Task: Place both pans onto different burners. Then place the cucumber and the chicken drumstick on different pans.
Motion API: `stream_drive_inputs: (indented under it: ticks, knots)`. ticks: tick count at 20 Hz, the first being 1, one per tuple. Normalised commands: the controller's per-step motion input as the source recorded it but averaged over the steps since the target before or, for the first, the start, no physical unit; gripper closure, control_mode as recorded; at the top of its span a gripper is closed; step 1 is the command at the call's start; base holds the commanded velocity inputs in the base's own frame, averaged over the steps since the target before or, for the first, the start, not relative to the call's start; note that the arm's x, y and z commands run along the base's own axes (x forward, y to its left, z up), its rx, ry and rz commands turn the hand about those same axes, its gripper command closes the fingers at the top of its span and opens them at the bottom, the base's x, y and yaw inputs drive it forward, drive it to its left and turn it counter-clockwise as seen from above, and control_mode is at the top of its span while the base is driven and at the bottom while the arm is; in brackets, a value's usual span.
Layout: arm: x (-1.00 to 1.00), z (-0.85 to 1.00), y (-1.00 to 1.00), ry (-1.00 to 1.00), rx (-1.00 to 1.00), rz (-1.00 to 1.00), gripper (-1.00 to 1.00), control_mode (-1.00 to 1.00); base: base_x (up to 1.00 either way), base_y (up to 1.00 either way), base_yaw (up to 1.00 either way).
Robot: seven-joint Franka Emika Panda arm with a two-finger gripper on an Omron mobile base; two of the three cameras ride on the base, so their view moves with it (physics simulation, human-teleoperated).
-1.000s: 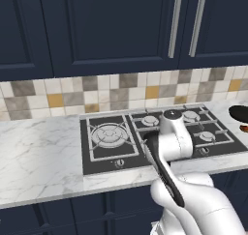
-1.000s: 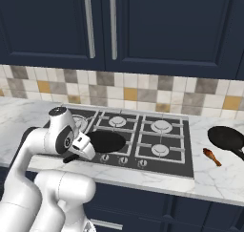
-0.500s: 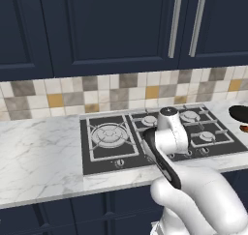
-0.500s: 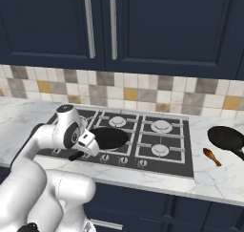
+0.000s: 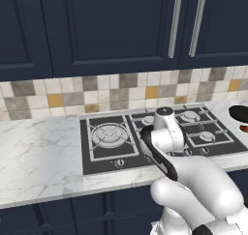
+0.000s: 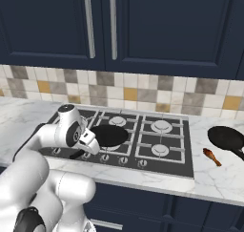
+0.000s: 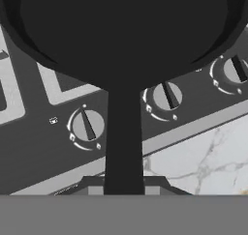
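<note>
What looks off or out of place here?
Nothing spilled or damaged. The claw is shut on the handle of one pan over the cooktop. The second pan and chicken drumstick lie on the marble counter right of it.

The light was even and diffuse, with no single source evident. The marble tabletop (image 5: pixel 43 152) and the tiled backsplash (image 6: pixel 143 93) looked bright, while the navy cabinets (image 5: pixel 97 26) stayed dark and flat, without glare. Shadows were faint. All views were sharp and free of edge distortion; the pan (image 7: pixel 121 31) appeared as near-featureless black.
</note>
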Motion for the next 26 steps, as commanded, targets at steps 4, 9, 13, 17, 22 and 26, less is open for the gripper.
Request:
stream_drive_inputs:
  ticks: [4,9,13,17,22,26]
  knots:
    - [-0.19,-0.63,0.0,-0.07,-0.01,0.0,-1.0,-1.0,0.0,0.0,0.0]
    - [-0.78,-0.4,-0.17,-0.13,-0.01,0.0,-1.0,-1.0,0.0,0.0,0.0]
    - [-0.67,-0.1,-0.38,-0.15,0.0,0.0,-1.0,-1.0,0.0,0.0,0.0]
    - [-0.59,0.04,-0.32,-0.17,0.01,0.0,-1.0,-1.0,0.0,0.0,0.0]
    - [-0.33,0.43,-0.19,-0.16,0.06,0.01,-1.0,-1.0,0.0,0.0,0.0]
    - [-0.08,0.61,-0.17,-0.12,0.1,0.03,-1.0,-1.0,0.0,0.0,0.0]
